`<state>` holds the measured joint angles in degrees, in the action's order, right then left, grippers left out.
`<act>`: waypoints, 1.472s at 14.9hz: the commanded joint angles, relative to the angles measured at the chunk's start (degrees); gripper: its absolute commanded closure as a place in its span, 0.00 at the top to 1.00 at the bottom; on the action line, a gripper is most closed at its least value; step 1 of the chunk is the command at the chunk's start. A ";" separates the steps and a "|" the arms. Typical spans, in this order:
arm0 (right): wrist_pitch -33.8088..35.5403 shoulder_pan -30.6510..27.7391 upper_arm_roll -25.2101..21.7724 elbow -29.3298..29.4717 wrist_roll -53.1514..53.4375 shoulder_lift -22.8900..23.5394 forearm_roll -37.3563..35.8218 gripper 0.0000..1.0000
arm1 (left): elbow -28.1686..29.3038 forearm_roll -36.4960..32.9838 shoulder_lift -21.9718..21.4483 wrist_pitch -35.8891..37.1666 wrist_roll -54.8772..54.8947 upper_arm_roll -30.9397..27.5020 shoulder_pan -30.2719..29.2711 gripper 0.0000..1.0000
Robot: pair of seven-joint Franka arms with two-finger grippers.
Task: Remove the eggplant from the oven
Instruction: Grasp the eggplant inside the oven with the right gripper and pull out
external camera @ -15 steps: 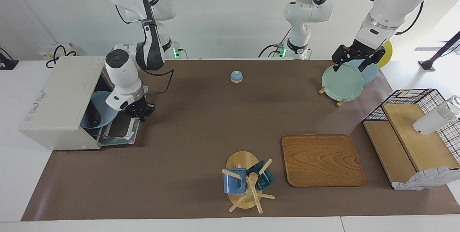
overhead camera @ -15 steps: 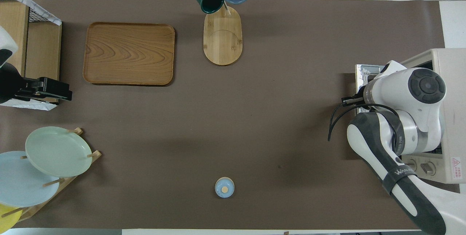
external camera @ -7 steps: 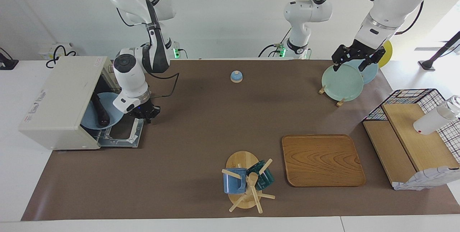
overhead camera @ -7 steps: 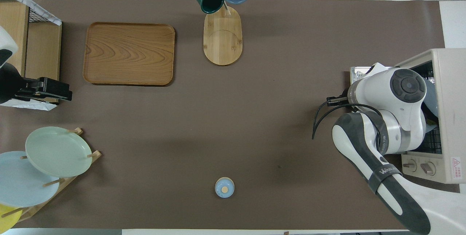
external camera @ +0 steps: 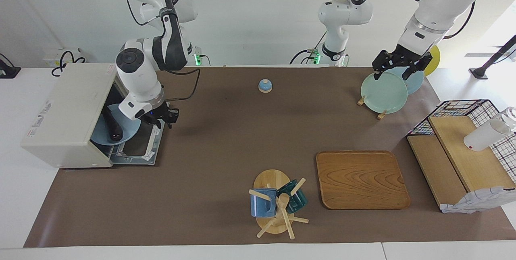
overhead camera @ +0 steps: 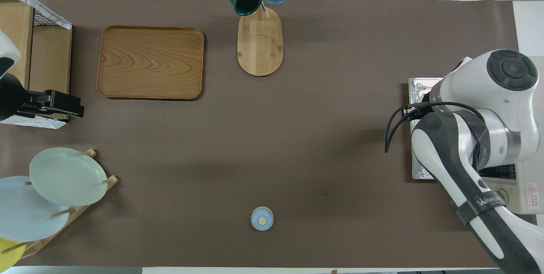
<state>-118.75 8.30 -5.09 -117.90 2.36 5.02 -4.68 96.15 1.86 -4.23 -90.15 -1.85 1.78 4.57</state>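
From my remote station, facing view: oven [external camera: 66, 113] sits at the right arm's end of the table, door [external camera: 142, 147] dropped flat on the brown mat [external camera: 225, 139]. A blue plate [external camera: 115, 129] pokes partway out of the oven mouth, resting on the wire rack, and the eggplant [external camera: 112, 125] lies across that plate, dark and slender, still within the opening. So the eggplant is on the plate, at the oven's threshold, not on the mat.

Right gripper [external camera: 160, 117] hangs over the open door, just beside the plate's rim. I see nothing between its fingers; whether they are spread or pressed together I cannot tell from here. In the overhead view the right arm's wrist covers the oven mouth, so plate and eggplant are hidden there; only a strip of the oven top [overhead camera: 529, 189] and the door edge [overhead camera: 418, 91] show.

Left gripper [external camera: 397, 63] waits high up beside the plate rack [external camera: 371, 105] at the left arm's end, fingers spread wide apart, holding nothing.

Other items, approx. mid-table: small blue bell [external camera: 265, 86] near the robots' edge; wooden tray [external camera: 361, 179] and mug tree [external camera: 276, 207] w/ a blue mug [external camera: 263, 203] and a green mug [external camera: 294, 197], both farther from the robots. Wire basket w/ wooden boards [external camera: 463, 151] stands at the left arm's end, farther from the robots than the plate rack
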 commanded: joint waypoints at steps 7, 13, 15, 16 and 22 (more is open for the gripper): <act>4.14 -4.08 -0.01 -0.32 -9.47 -0.89 -5.25 0.38 | -0.44 0.51 0.10 0.94 0.53 0.41 -0.88 1.00; 0.63 -6.54 -0.71 -3.03 -14.22 -1.50 -5.60 0.37 | -0.44 0.51 0.10 0.94 0.53 0.41 -0.88 1.00; -4.36 -6.55 -0.98 -6.89 -13.88 -2.55 -5.60 0.32 | -0.44 0.51 0.10 0.94 0.53 0.41 -0.88 1.00; -6.30 -6.55 -0.98 -8.13 -13.79 -2.90 -5.60 0.30 | -0.44 0.51 0.10 0.94 0.53 0.41 -0.88 1.00; -5.97 -5.50 -0.98 -7.88 -14.23 -2.91 -7.52 0.00 | -0.44 0.51 0.10 0.94 0.53 0.41 -0.88 1.00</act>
<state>-124.25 2.28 -6.07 -124.68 -10.77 2.60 -9.95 96.15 1.86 -4.23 -90.14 -1.85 1.78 4.57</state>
